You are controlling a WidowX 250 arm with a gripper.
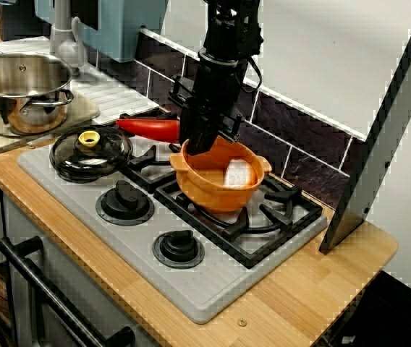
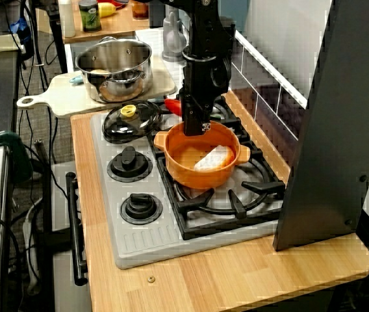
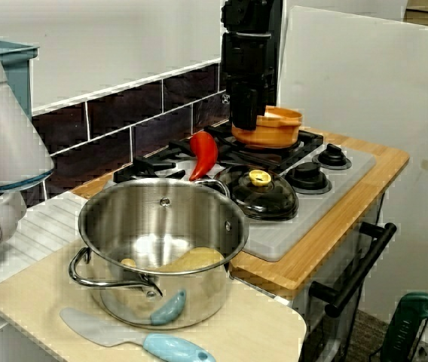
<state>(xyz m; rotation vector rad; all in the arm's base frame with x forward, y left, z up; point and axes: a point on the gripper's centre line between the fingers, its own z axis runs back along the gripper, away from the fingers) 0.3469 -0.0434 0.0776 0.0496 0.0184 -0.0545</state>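
orange pot [image 1: 216,189] sits on the stove grate [image 1: 286,211] directly below the tool [image 1: 200,144], with a pale white piece [image 1: 239,173] lying inside it. the tool is right down at the pot's rim, on the edge farthest from the knobs [image 1: 124,202]. in the close view one dark finger looks to dip inside the wall and the other stays outside. whether they pinch the rim or only straddle it, i cannot tell; the high view and the view across the steel pot hide the gap too.

just behind the tool lies a red pepper [image 1: 151,129], tip pointing away. a step out from the tool, toward the stove's front corner, a black glass lid [image 1: 90,152] with a yellow knob rests flat. well beyond that, a steel pot [image 1: 21,90] stands on a cutting board [image 2: 61,101].

now the worries, as i judge them. contact sits at one edge of the pot, far off its middle, so any lift could tip it and send the white piece sliding out. a weak bite on that thin wall could let it slip back onto the bars. a sideways drag could catch the base on the grate, or nudge the pepper just behind the tool.
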